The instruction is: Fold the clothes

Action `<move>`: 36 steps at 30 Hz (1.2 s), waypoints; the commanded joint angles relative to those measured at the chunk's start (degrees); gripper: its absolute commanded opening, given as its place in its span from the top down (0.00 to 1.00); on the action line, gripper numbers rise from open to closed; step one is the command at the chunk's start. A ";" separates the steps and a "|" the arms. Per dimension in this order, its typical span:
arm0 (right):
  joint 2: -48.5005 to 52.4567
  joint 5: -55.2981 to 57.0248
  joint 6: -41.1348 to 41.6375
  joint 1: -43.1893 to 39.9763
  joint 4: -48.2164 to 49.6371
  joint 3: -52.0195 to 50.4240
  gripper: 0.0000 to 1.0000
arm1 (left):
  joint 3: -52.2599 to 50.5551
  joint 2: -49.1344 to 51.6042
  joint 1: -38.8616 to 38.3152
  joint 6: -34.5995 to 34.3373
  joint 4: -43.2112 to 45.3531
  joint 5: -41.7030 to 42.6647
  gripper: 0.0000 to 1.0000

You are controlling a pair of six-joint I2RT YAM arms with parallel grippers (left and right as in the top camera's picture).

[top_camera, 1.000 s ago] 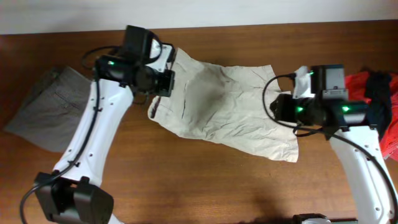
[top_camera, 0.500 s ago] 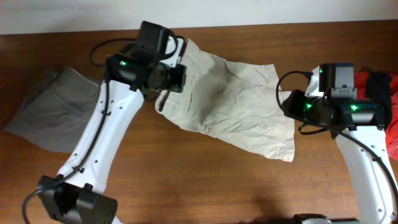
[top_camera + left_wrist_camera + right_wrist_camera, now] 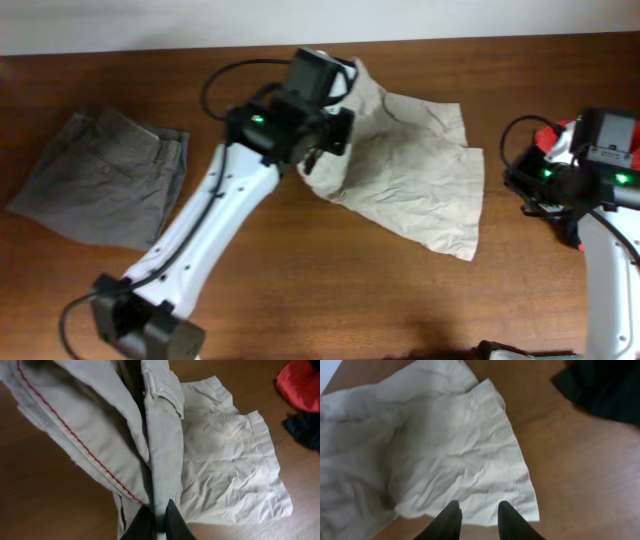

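**Ana:** Where the left arm reaches across the table [image 3: 350, 290], what has the left gripper [image 3: 159, 524] got?

**Ben:** A fold of the beige shorts [image 3: 420, 175]. Its fingers are pressed together on the cloth, which is bunched and lifted there. The left wrist view shows a seam with red stitching running down the raised part.

**Ana:** And the rest of the garment?

**Ben:** Lying creased on the wood, at the back of the table and right of centre. One wide leg is flat, with its hem turned to the right.

**Ana:** Is the other claw holding anything?

**Ben:** No — the right gripper [image 3: 479, 520] is spread, with nothing between its fingers. It sits near that leg's hem without gripping it.

**Ana:** What about the other clothes?

**Ben:** The grey shorts [image 3: 100, 185] lie flat at the far left, well apart from the beige pair. A red garment [image 3: 300, 382] and a black garment [image 3: 306, 427] sit close together on the right side, beside the right arm.
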 commanded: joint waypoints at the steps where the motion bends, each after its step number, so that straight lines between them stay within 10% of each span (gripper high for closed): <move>1: -2.05 -1.36 -2.23 -2.40 -1.11 1.42 0.70 | 1.66 5.07 -3.63 -5.05 2.75 -2.97 1.00; 9: -2.34 -1.31 -5.64 -3.37 -4.33 1.40 0.71 | 2.19 9.22 -6.12 -7.15 1.44 -10.64 0.99; 28: -2.34 -1.33 -6.21 -3.37 -3.85 1.40 0.71 | 20.00 9.03 10.01 4.13 -31.85 -33.07 1.00; 36: -2.34 -1.33 -6.19 -3.32 -3.89 1.40 0.70 | 19.98 9.31 11.61 6.54 -22.69 -22.77 1.00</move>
